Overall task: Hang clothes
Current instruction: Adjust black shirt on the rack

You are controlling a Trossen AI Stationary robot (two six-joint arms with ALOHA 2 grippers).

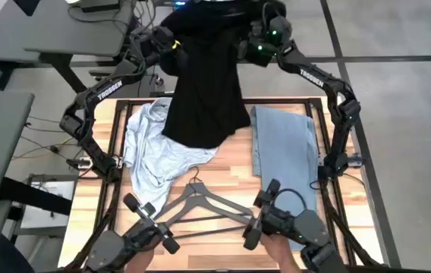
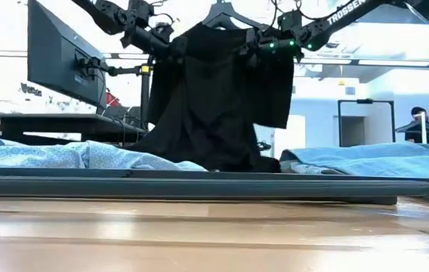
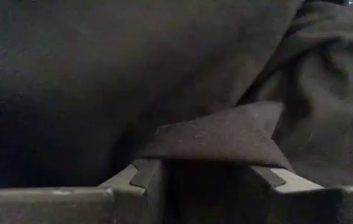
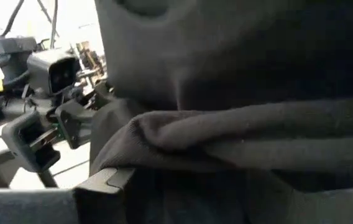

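We find the black t-shirt (image 1: 204, 98) held aloft beyond the table (image 1: 223, 178) far edge, on a hanger, left gripper (image 1: 166, 39) and right gripper (image 1: 257, 47) each open at a shoulder; its length hangs straight down, hem reaching the table.

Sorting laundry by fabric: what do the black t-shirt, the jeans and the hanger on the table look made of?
Black t-shirt: soft matte knit, likely cotton; it drapes in limp folds. Jeans: light blue denim, lying flat and stiffer. Hanger: probably grey plastic, smooth; it could be painted wood.
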